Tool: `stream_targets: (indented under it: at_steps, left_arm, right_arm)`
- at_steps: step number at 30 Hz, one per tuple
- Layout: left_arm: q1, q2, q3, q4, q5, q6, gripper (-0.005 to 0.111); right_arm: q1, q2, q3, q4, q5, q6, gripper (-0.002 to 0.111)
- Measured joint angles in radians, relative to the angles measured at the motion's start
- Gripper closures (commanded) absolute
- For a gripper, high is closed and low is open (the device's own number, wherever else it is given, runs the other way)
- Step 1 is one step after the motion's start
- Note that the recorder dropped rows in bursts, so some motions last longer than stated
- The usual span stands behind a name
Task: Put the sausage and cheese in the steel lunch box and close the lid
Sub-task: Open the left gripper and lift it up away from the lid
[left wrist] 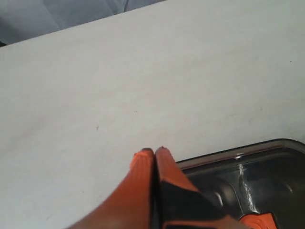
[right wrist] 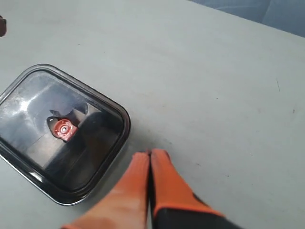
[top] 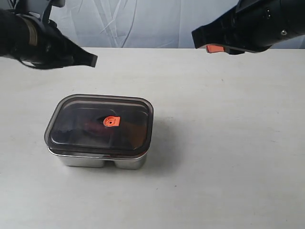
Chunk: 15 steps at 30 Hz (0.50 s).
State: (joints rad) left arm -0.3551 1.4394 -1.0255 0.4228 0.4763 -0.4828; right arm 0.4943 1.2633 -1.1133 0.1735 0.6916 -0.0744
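Observation:
The steel lunch box (top: pixel 102 161) sits on the table, left of centre, with the dark smoky lid (top: pixel 78 121) lying flat on top of it. The lid's orange valve tab (top: pixel 111 121) shows at its centre. A dim reddish shape shows through the lid; the sausage and the cheese cannot be made out. My left gripper (left wrist: pixel 153 150) hangs shut and empty, high above the table at the far left, the lid (left wrist: pixel 267 171) well below it. My right gripper (right wrist: pixel 150 152) is shut and empty too, raised at the far right, apart from the lid (right wrist: pixel 33 102).
The white table (top: pixel 224 143) spreads around the box on all sides. A pale wrinkled backdrop (top: pixel 143 24) hangs behind the table's far edge.

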Motion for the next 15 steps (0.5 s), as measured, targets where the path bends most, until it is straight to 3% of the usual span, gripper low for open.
stream_targets:
  at_steps: [7, 15]
  left_arm:
    - [0.085, 0.151, -0.175, -0.346, 0.208, 0.286, 0.106]
    - [0.091, 0.300, -0.354, -0.423, 0.275, 0.350, 0.106]
  right_arm:
    - [0.000, 0.055, 0.000, 0.034, 0.006, 0.000, 0.108]
    - [0.000, 0.072, 0.000, 0.053, 0.014, 0.000, 0.108]
